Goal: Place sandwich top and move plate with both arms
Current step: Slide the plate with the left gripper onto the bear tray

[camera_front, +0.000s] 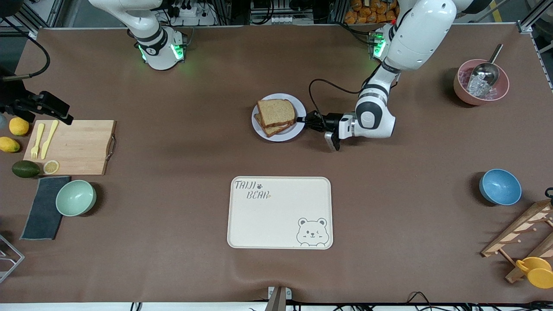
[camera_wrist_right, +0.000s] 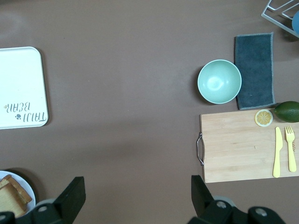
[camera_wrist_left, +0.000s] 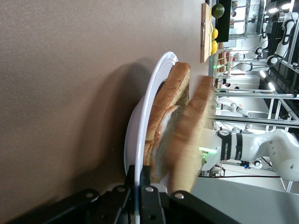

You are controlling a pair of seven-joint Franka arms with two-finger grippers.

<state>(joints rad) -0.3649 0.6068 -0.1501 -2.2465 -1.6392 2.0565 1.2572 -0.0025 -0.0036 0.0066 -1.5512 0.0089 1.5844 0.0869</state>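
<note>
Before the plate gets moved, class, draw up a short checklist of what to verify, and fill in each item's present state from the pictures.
1. Sandwich top sits on the sandwich: ok, though skewed over the lower slice.
2. Left gripper at the plate rim, at the left arm's end: ok; the left wrist view shows its fingers on either side of the rim.
3. Left grip firmly closed on the rim: ok.
4. Right gripper at the plate: not ok; it is open, up over bare table near the cutting board.
5. Tray has room for the plate: ok, nothing lies on it.
</note>
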